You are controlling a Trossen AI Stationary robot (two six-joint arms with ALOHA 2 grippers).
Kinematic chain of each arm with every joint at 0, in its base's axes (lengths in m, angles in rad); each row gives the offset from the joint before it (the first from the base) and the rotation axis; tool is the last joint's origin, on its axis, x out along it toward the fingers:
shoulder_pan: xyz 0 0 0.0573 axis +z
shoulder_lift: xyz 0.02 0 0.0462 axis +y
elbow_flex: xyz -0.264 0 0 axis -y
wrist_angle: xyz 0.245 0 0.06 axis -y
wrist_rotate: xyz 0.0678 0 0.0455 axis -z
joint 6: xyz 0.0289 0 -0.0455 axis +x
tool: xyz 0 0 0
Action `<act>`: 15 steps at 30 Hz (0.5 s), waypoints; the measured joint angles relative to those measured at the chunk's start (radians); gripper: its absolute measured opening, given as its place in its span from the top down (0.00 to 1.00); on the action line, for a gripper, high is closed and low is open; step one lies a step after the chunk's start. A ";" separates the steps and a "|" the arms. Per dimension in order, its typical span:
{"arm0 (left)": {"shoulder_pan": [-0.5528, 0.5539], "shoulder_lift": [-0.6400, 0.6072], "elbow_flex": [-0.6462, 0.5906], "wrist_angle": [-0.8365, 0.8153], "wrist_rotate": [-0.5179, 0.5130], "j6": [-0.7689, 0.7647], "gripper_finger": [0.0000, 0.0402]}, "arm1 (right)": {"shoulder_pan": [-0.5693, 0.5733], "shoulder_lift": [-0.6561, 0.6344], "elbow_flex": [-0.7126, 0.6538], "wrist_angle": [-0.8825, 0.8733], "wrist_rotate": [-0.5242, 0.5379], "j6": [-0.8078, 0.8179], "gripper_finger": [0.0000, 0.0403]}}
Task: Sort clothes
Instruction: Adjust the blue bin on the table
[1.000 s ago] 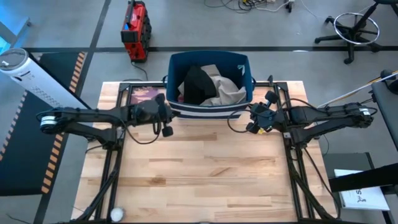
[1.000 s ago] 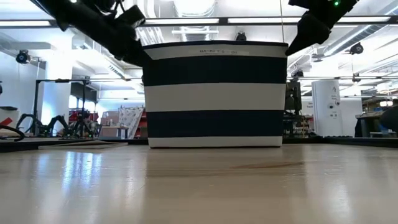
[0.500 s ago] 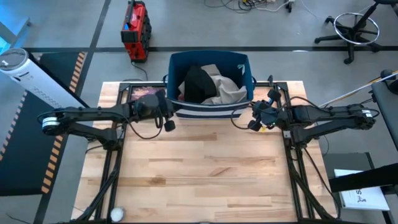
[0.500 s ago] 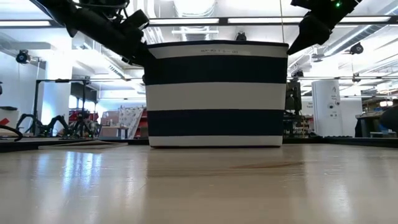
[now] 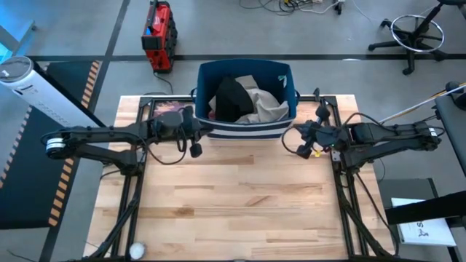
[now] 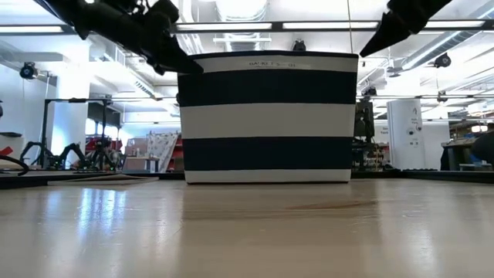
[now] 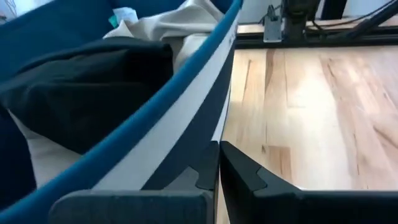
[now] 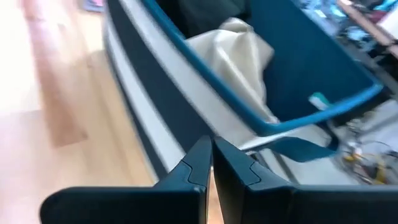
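The navy blue bin with white stripes stands at the table's far edge. In it lie a black piece and a khaki-beige piece, with a bit of pink by the left wall. My left gripper is shut and empty at the bin's near left corner; the left wrist view shows it beside the striped wall. My right gripper is shut and empty at the bin's near right corner; the right wrist view shows it there too. My left gripper's shut fingertips stand right at the bin's outer wall below the rim; I cannot tell whether they touch it. My right gripper's shut fingertips stand before the bin's striped wall; I cannot tell whether they touch it.
A flat dark pink-printed book lies at the table's far left, beside the bin. A small white ball sits at the near left corner. The bare wooden tabletop stretches from the bin to the near edge.
My right gripper has stayed by the bin's near right corner, and its arm has risen in the low view. My left gripper has stayed by the bin's near left corner.
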 joint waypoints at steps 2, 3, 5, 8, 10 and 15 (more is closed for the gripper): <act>-0.007 -0.027 0.000 -0.033 0.000 -0.001 1.00 | 0.013 0.000 -0.002 0.001 -0.029 0.008 0.99; -0.008 -0.040 0.000 -0.052 -0.002 -0.002 1.00 | 0.020 0.000 -0.005 0.000 -0.033 0.014 0.99; -0.010 -0.069 0.000 -0.102 -0.022 -0.020 1.00 | 0.034 0.000 -0.009 0.000 -0.035 0.022 0.99; -0.009 -0.107 0.000 -0.194 -0.110 -0.077 1.00 | 0.049 0.001 -0.014 0.000 -0.034 0.030 0.99; -0.009 -0.128 0.000 -0.246 -0.160 -0.110 1.00 | 0.054 0.002 -0.017 0.000 -0.034 0.035 0.99; -0.009 -0.142 -0.010 -0.294 -0.302 -0.176 1.00 | 0.054 0.002 -0.022 0.001 -0.034 0.046 0.99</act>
